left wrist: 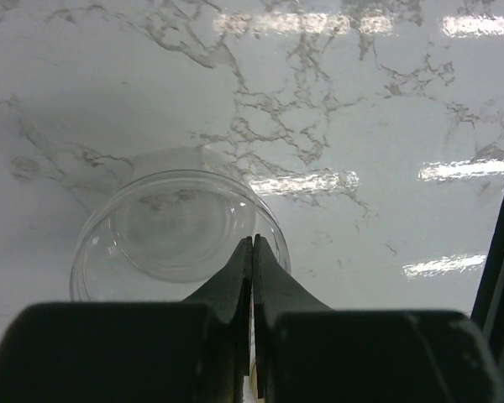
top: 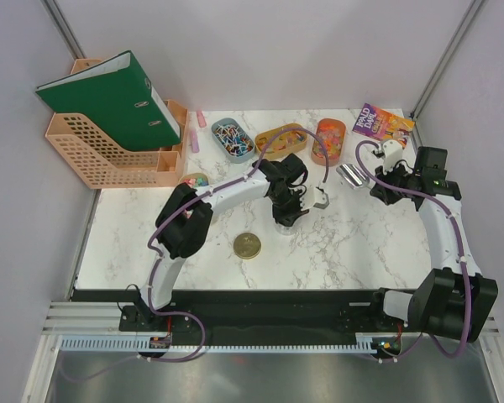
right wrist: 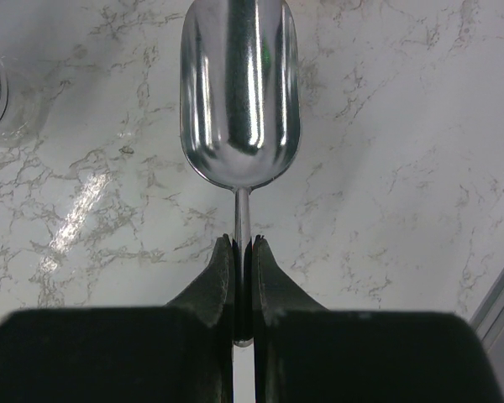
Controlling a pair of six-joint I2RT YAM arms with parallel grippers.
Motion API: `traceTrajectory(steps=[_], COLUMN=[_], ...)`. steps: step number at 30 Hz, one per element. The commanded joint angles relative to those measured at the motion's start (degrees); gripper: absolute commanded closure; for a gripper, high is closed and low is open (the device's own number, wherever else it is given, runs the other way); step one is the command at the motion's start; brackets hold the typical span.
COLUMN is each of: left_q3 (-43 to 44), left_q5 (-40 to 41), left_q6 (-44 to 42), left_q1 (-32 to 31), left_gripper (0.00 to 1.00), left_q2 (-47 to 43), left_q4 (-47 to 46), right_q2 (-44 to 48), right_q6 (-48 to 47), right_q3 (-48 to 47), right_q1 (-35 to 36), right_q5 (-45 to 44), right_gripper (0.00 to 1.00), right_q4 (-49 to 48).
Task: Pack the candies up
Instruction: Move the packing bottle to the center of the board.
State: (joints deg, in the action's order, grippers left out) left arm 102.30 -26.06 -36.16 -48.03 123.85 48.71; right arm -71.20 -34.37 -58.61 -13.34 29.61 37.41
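Left hand (left wrist: 252, 248): fingers together, holding nothing, right by the clear jar (left wrist: 151, 227), which looks empty. Right hand (right wrist: 243, 243): clamped on the thin stem of the metal scoop (right wrist: 240, 92), bowl pointing away from me, nothing in it.

Candies (top: 233, 139): lying in three oval trays (top: 328, 126) beyond both hands; the nearest is just past the scoop, slightly left.

Handling, my estimate: small, light, hard, loose, and likely to roll and spill. Too small to pinch singly, so take them with the scoop, sliding under the heap.

Jar probably thin, light and slick, so it may tip when I pour.

Around: gold lid (top: 247, 245) on the bench (left wrist: 386, 101) nearer me than the left hand, a book (top: 381, 124) beyond the right hand. The tray rims and my left arm crowd the scoop's path.
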Motion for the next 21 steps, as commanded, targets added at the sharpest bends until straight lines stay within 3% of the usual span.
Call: traceTrajectory(steps=[1, 13, 16, 17, 21], left_q3=[-1.75, -6.50, -4.66, -2.65, 2.54], left_q5=[-1.71, -1.09, -0.66, -0.05, 4.60], left_q6=[-3.83, -5.59, -3.84, -3.48, -3.39], left_q1=[-1.45, -6.55, -6.55, -6.64, -6.29], left_gripper=[0.98, 0.98, 0.84, 0.74, 0.57], left_q2=[-3.18, -7.92, -9.85, -10.82, -14.86], left_q4=[3.32, 3.94, 3.94, 3.94, 4.29], right_q2=[0.27, 1.85, 1.33, 0.80, -0.60], right_q6=[-0.87, -2.54, -2.46, -2.54, -2.37], right_q3=[0.07, 1.57, 1.39, 1.04, -0.19], right_q1=[-0.19, -0.19, -0.19, -0.19, -0.19], right_q5=[2.74, 3.88, 4.06, 4.14, 4.14], right_gripper=[1.00, 1.00, 1.00, 1.00, 1.00], right_q4=[-0.23, 2.32, 2.23, 2.23, 2.23])
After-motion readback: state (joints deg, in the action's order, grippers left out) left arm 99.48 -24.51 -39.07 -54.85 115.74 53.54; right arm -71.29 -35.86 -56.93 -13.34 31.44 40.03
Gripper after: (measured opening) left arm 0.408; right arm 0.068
